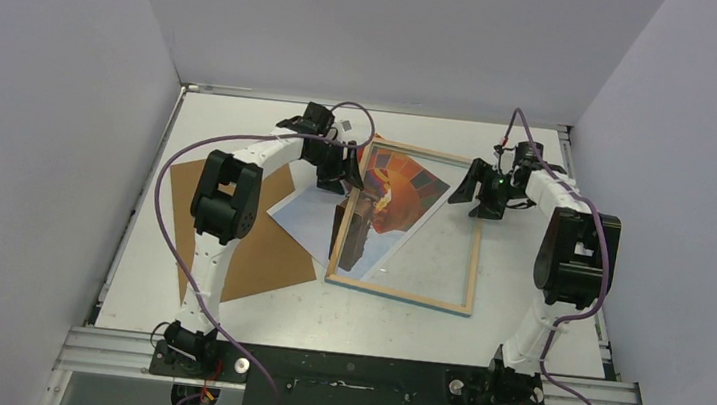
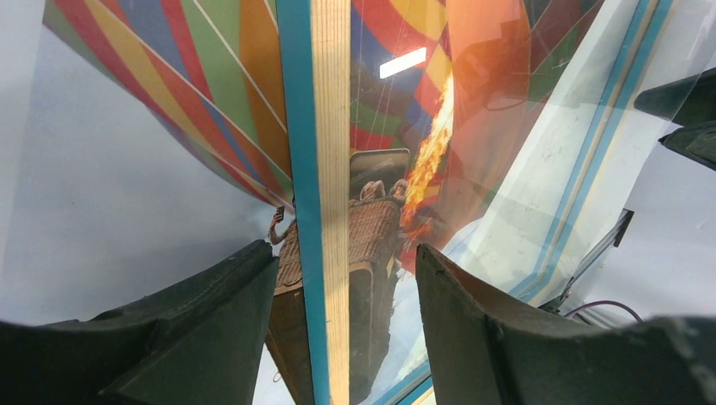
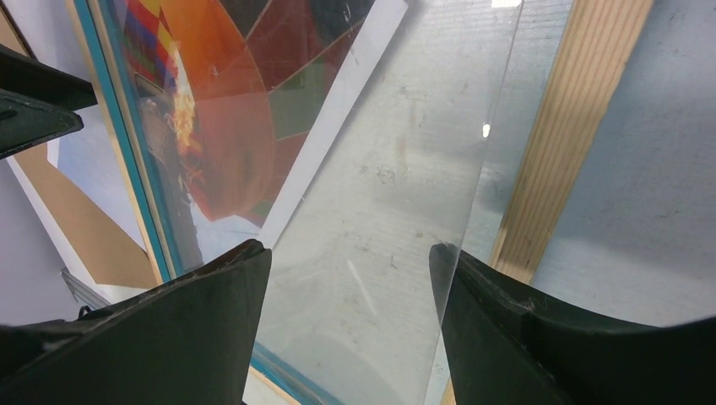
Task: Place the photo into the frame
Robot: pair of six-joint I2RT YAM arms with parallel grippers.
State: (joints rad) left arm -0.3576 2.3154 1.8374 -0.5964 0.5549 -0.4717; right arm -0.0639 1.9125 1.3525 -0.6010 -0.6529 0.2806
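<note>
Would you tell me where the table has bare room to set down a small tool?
The widest bare strip of table runs between the near rail of the frame and the arm bases. A narrower strip lies along the back wall. Crowded: the middle and left, with the board, the photo, and the left gripper and right gripper at the frame.

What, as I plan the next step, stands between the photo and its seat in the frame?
The frame itself: it lies on the photo, with its left rail across the picture and its pane over the right part. Nothing else visible is in the way.
</note>
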